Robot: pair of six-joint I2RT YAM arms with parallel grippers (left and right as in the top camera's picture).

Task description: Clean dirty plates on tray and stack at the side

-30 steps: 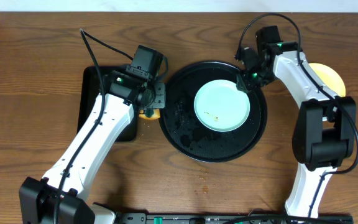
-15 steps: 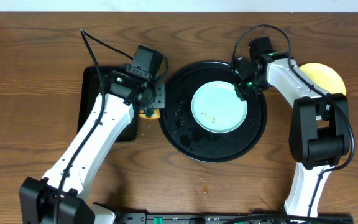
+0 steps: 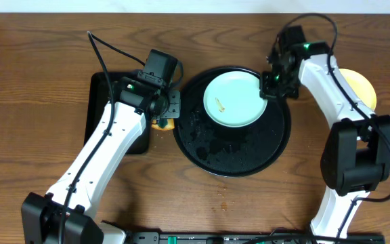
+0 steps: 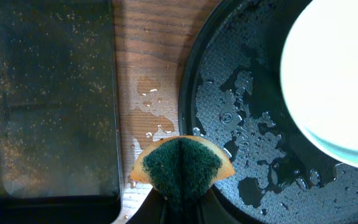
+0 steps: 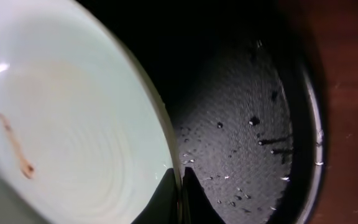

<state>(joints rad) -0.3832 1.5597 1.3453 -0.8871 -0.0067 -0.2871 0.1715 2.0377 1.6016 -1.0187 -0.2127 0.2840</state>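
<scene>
Item 1, round tray (image 3: 242, 159): you have it at the middle of the table (image 3: 32, 102). It is black and raised-rimmed, and its floor is wet with beads and patches of water (image 4: 247, 134).

Item 2, mint plate (image 3: 230, 99): it lies over the far half of the round tray, with its far edge reaching the tray's far rim. 1 brown streak (image 3: 220, 103) marks its face left of centre. In the right wrist view the streak (image 5: 14, 140) runs down the left side of the plate (image 5: 61, 124). Dark tray floor (image 5: 247, 143) shows past the plate's edge.

Item 3, right gripper (image 3: 266, 87): your right gripper is at the mint plate's right edge. Its jaws are pinched on the rim, 1 finger on each face, as the right wrist view shows (image 5: 180, 190).

Item 4, yellow plate (image 3: 359, 83): it sits on the table to the far right, well apart from the round tray and partly hidden by the right arm.

Item 5, left gripper (image 3: 164, 116): your left gripper hangs over the strip of wood between the 2 trays. Its jaws are closed on a sponge (image 3: 162, 125).

Item 6, sponge (image 4: 182, 163): it has an orange body and a dark green scouring face, folded in the grip. It is just beside the round tray's left rim (image 4: 188, 74); you cannot tell whether it touches.

Item 7, rectangular tray (image 3: 100, 108): it is black and lies left of the sponge, partly under the left arm. Its floor (image 4: 42, 93) is speckled.

Item 8, spilled drops (image 4: 151, 109): they lie on the wood between the 2 trays.
</scene>
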